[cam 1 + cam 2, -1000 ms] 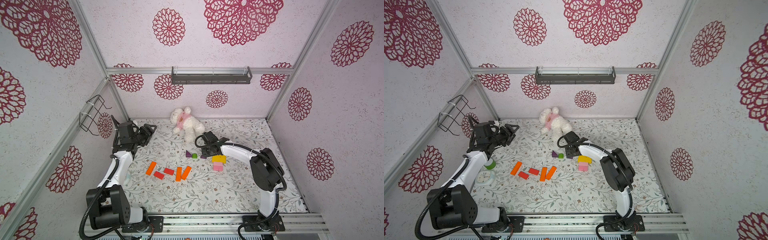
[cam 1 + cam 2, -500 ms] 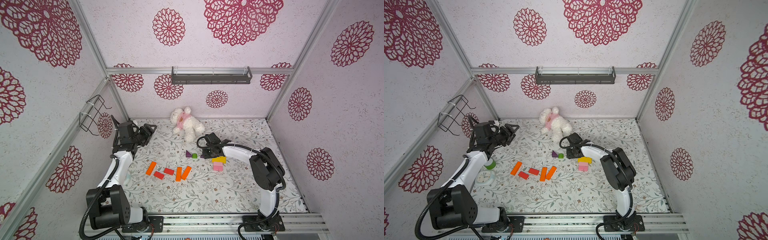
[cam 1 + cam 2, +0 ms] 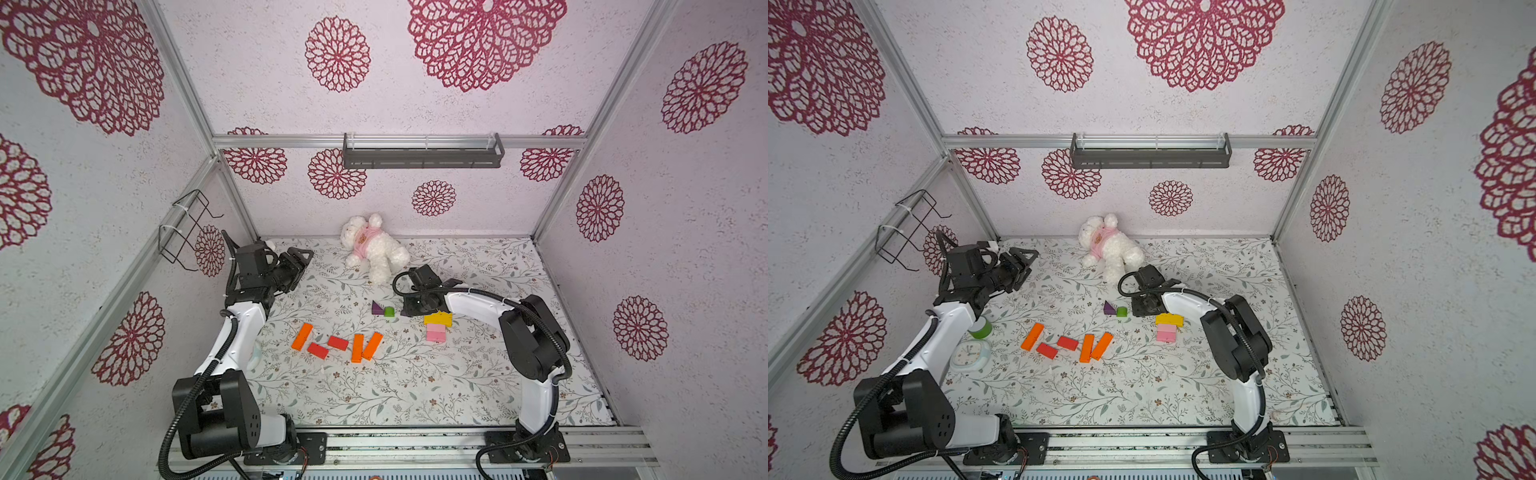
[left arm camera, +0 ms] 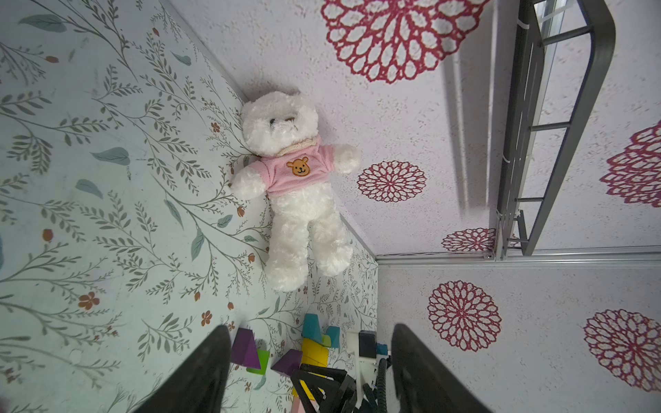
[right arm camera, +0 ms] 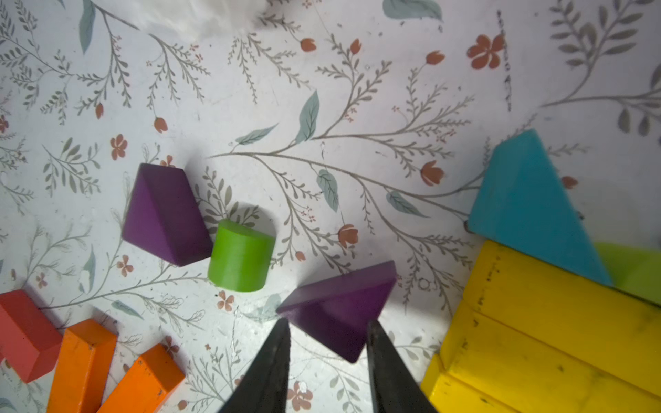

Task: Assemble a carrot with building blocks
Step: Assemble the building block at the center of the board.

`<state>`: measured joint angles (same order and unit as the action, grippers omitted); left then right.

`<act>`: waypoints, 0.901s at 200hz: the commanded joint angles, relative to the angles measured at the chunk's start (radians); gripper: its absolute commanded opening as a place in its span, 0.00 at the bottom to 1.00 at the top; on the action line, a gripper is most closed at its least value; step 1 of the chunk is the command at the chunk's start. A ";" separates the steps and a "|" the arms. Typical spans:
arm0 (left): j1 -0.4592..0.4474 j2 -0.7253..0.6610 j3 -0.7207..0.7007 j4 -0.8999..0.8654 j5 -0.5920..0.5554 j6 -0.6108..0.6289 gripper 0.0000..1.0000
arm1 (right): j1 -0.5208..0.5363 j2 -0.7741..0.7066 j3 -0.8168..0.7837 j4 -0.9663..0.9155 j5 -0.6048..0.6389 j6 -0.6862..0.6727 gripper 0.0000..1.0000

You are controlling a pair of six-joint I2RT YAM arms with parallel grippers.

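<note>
My right gripper (image 5: 327, 323) is shut on a purple triangle (image 5: 339, 304) that lies on the floral table, a finger against each side. Beside it stand another purple triangle (image 5: 164, 214) and a lime-green cylinder (image 5: 241, 255). Yellow bars (image 5: 536, 321) and a teal triangle (image 5: 525, 200) sit close on the other side. In both top views, orange bars (image 3: 302, 336) (image 3: 1088, 348) and red bars (image 3: 338, 343) lie in a row at the centre, with a pink block (image 3: 435, 333) to their right. My left gripper (image 3: 305, 259) (image 4: 309, 327) hangs open and empty at the back left.
A white plush bear (image 3: 374, 249) in a pink shirt lies at the back of the table, just behind my right arm. A green cup (image 3: 980, 328) and a small clock (image 3: 969, 354) sit under my left arm. A wire basket (image 3: 187, 228) hangs on the left wall.
My right gripper's jaws have narrowed onto the purple triangle. The left arm and the other blocks have not moved.
</note>
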<state>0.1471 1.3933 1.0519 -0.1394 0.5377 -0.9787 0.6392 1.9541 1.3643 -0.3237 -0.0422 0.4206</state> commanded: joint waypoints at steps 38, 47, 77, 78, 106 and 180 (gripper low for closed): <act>0.006 0.003 -0.006 0.023 0.010 -0.006 0.73 | -0.006 0.002 0.015 0.014 -0.019 -0.002 0.37; 0.006 0.003 -0.006 0.024 0.010 -0.006 0.73 | -0.006 0.002 0.018 0.014 -0.021 -0.003 0.37; 0.006 0.003 -0.006 0.023 0.010 -0.006 0.73 | -0.004 0.007 0.032 0.010 -0.024 -0.006 0.37; 0.006 0.003 -0.006 0.023 0.010 -0.006 0.73 | -0.004 0.006 0.032 0.010 -0.024 -0.006 0.37; 0.006 0.003 -0.006 0.023 0.009 -0.006 0.73 | -0.004 -0.035 0.029 -0.007 0.017 -0.014 0.37; 0.003 0.003 -0.006 0.024 0.010 -0.008 0.73 | -0.030 -0.056 -0.001 -0.002 0.021 -0.010 0.38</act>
<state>0.1471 1.3933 1.0519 -0.1394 0.5377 -0.9787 0.6228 1.9327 1.3632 -0.3153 -0.0273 0.4122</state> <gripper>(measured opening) 0.727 0.379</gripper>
